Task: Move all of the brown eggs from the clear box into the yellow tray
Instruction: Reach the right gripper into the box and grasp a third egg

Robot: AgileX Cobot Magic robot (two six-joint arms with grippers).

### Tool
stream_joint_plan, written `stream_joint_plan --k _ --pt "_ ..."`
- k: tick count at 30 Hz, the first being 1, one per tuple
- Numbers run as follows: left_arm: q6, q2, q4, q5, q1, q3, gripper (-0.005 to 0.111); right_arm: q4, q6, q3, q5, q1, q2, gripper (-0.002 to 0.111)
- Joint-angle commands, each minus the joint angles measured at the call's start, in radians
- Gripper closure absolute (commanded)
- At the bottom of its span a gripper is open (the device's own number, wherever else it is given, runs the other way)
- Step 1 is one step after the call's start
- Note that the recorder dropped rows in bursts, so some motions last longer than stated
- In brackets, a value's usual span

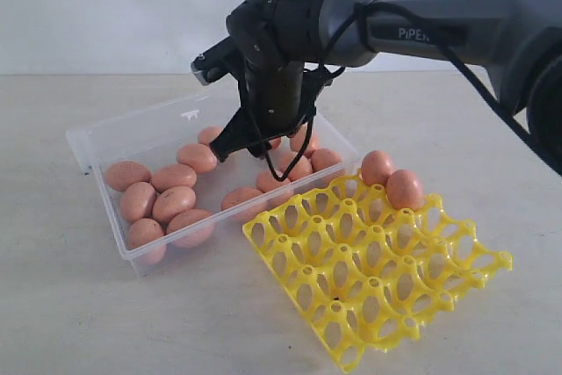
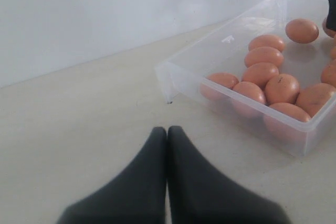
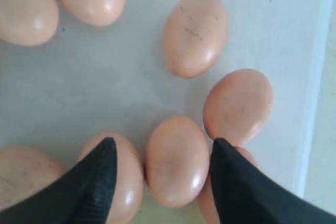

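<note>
Exterior view: the clear box (image 1: 97, 142) stands on the pale table (image 1: 79, 322), at about ten o'clock from the yellow tray (image 1: 457, 261) and touching or just beside its near corner. Most brown eggs (image 1: 174, 204) lie loose in the box, clustered at its eight o'clock end and along the side nearest the tray. Two tray eggs (image 1: 378, 167) sit in adjacent cups at the tray's twelve o'clock corner; the other cups are unfilled. The right arm (image 1: 457, 28) enters from three o'clock, with the right gripper (image 1: 248, 147) pointing down into the box. Left wrist view: the left gripper (image 2: 167, 129) hangs over bare table, its fingers pressed together and holding nothing. The box and its eggs lie ahead of it and off to one side, well apart. Right wrist view: the right gripper (image 3: 164, 142) is spread apart, its dark fingers (image 3: 100, 182) standing either side of one egg (image 3: 177, 161) on the box floor. One finger is at the shell's edge and the other stands clear of it. Further eggs lie close around.
</note>
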Motion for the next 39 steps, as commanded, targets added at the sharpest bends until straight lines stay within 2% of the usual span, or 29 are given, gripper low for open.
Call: stream_joint_plan --k 1,4,5,7,9,19,22,24,28,36,39 --pt "0.000 -0.002 -0.008 -0.008 0.001 -0.001 0.111 -0.025 0.034 -0.005 0.017 -0.010 -0.004 0.056" --pt "0.000 -0.002 -0.008 -0.008 0.001 -0.001 0.111 0.026 0.104 -0.005 0.006 -0.063 -0.002 0.056" --pt "0.000 -0.002 -0.008 -0.008 0.001 -0.001 0.111 0.134 0.101 -0.005 0.016 -0.096 -0.002 0.056" --pt "0.000 -0.002 -0.008 -0.008 0.001 -0.001 0.111 0.281 -0.027 -0.005 0.042 -0.131 -0.002 0.056" --pt "0.000 -0.002 -0.008 -0.008 0.001 -0.001 0.111 0.299 -0.083 -0.005 0.054 -0.131 -0.002 0.056" --pt "0.000 -0.002 -0.008 -0.008 0.001 -0.001 0.111 0.297 -0.081 -0.005 0.047 -0.131 0.085 0.056" --pt "0.000 -0.002 -0.008 -0.008 0.001 -0.001 0.111 0.295 -0.079 -0.005 0.039 -0.131 0.103 0.063" --pt "0.000 -0.002 -0.008 -0.008 0.001 -0.001 0.111 0.295 -0.079 -0.005 0.029 -0.131 0.105 0.073" --pt "0.000 -0.002 -0.008 -0.008 0.001 -0.001 0.111 0.295 -0.079 -0.005 0.001 -0.131 0.105 0.108" --pt "0.000 -0.002 -0.008 -0.008 0.001 -0.001 0.111 0.317 -0.079 -0.005 0.000 -0.131 0.064 0.108" --pt "0.000 -0.002 -0.008 -0.008 0.001 -0.001 0.111 0.385 -0.067 -0.001 -0.039 -0.127 0.005 0.108"
